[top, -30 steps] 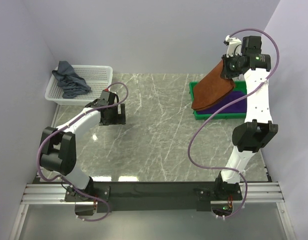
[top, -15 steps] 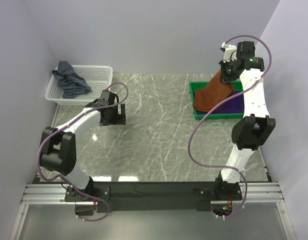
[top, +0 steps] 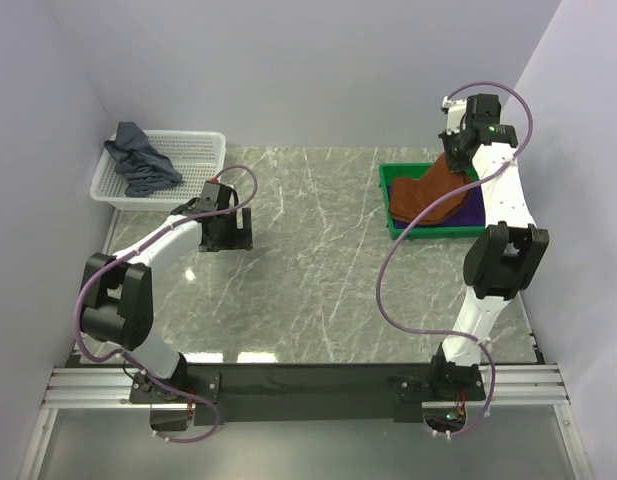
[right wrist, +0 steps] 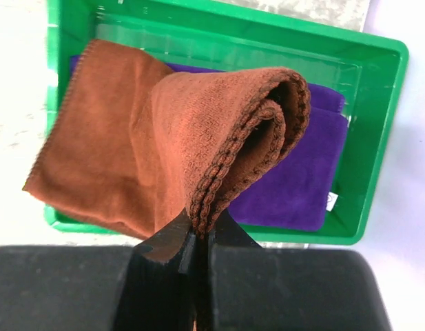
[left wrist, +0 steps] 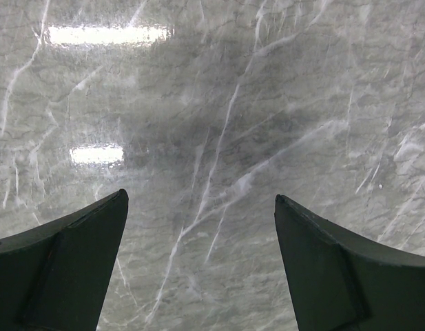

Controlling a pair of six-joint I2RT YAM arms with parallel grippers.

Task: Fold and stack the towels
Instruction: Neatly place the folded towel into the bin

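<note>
**Rust-brown towel pinched over the green tray**

The rust-brown towel (right wrist: 198, 152) is soft looped terry with a stitched, beaded hem. It is folded over itself into a thick roll of several layers. The right gripper (right wrist: 196, 238) has its black fingers pressed together on that hemmed edge, pinching the towel above the far right corner of the table (top: 318, 260). From the pinch the cloth slopes down into the green tray (right wrist: 377, 138), a glossy hard plastic rectangle with raised walls. One flat corner of the towel seems to spill over the tray's wall, though the wrist view is too steep to be sure.

A purple towel (right wrist: 302, 186) of the same terry lies flat in the tray, with a small white tag at its edge. The brown towel hides most of it.

At the far left, a grey-blue towel (top: 138, 160) sits crumpled in the white mesh basket (top: 193, 150), draped over its rim. Its folds are too small to read from above.

The left gripper (left wrist: 200, 198) hangs over bare grey marble veined with white. Its two dark wedge-shaped fingers are spread wide with nothing between them, and the frame cuts off their bases.
</note>
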